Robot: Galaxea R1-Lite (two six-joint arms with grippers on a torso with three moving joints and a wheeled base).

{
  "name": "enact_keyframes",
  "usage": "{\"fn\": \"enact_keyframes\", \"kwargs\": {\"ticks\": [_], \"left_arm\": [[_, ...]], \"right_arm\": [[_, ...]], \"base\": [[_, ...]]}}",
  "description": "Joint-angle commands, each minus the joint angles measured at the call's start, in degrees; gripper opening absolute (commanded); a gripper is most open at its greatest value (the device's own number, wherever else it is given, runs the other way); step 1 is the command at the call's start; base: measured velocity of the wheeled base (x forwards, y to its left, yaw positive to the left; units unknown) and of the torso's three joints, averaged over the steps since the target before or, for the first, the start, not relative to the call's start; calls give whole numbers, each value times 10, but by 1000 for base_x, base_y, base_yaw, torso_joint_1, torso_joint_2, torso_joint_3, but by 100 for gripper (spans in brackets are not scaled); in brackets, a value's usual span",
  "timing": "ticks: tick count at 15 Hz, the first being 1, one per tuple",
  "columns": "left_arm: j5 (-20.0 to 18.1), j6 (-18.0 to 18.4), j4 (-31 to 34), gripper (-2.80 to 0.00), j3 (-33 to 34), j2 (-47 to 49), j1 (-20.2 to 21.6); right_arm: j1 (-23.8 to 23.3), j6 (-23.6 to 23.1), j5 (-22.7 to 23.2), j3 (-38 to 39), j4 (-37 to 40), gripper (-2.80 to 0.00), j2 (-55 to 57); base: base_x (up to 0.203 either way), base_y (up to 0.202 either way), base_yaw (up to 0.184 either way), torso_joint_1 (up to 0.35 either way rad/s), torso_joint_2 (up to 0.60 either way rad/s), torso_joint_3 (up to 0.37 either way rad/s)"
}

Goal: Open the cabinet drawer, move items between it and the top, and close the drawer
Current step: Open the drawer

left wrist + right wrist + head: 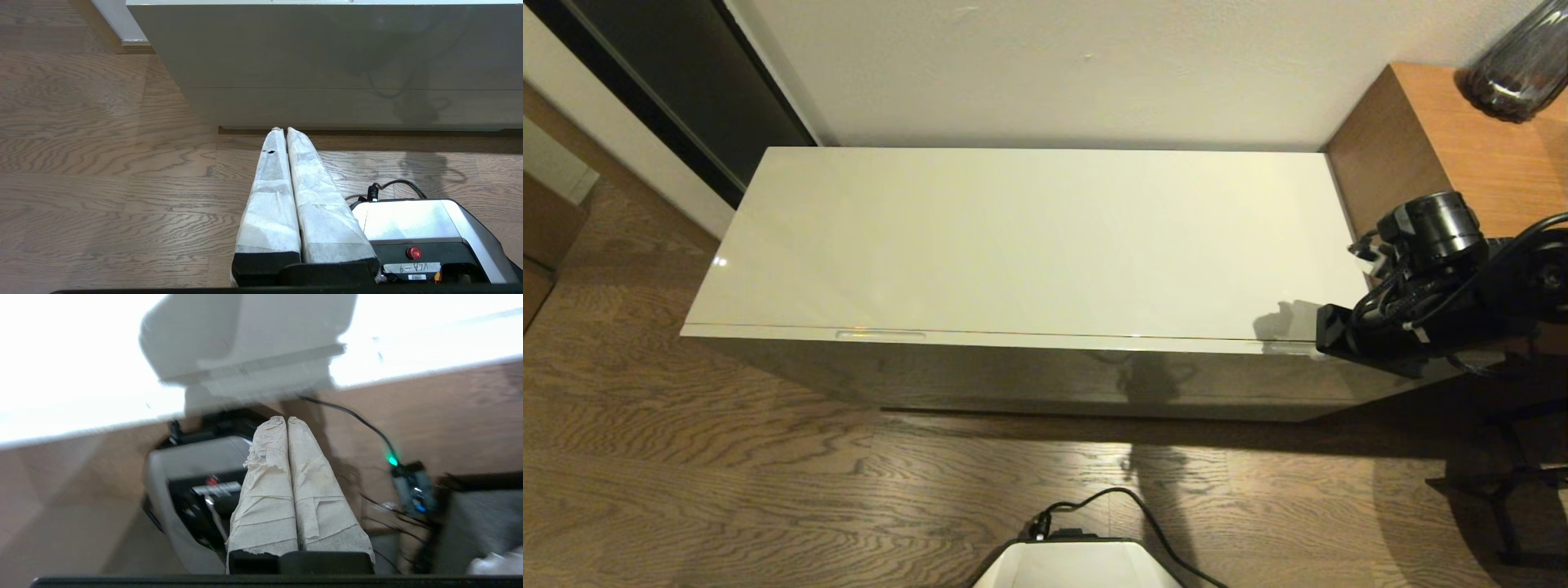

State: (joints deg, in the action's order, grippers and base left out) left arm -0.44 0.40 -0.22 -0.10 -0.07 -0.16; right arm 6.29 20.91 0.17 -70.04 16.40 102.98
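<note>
The low cabinet's glossy cream-white top (1029, 237) lies bare; no packet, tape roll or white pack shows in any view. The grey-beige drawer front (1054, 376) sits shut and flush under the top's edge. In the left wrist view the same front (327, 45) has a horizontal seam below it. My left gripper (284, 130) hangs low over the floor, facing the cabinet, shut and holding nothing. My right arm (1413, 318) hovers by the cabinet's front right corner. My right gripper (287, 418) is shut and holds nothing, pointing almost straight down.
A taller brown wooden unit (1445, 139) with a dark glass vase (1523, 69) stands against the cabinet's right end. My white base (1078, 563) and its black cable sit on the wood floor in front. A dark stand (1503, 490) is at the lower right.
</note>
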Motion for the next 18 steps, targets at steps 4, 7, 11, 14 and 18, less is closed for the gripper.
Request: {"fn": "enact_keyframes", "kwargs": {"ticks": [4,7,11,14,18], "left_arm": [[0,0,0,-280,0,2,0],[0,0,0,-280,0,1,0],[0,0,0,-280,0,1,0],[-1,1,0,-280,0,1,0],[0,0,0,-280,0,1,0]], "right_arm": [[4,34,0,-21,-13,-280,28],[4,34,0,-22,-23,-280,39],[7,38,-1,-15,-43,-280,50],[7,44,-1,7,-42,-280,52],[14,54,0,95,-43,-280,23]], "base": [[0,0,0,0,0,0],[0,0,0,0,0,0],[0,0,0,0,0,0],[0,0,0,0,0,0],[0,0,0,0,0,0]]}}
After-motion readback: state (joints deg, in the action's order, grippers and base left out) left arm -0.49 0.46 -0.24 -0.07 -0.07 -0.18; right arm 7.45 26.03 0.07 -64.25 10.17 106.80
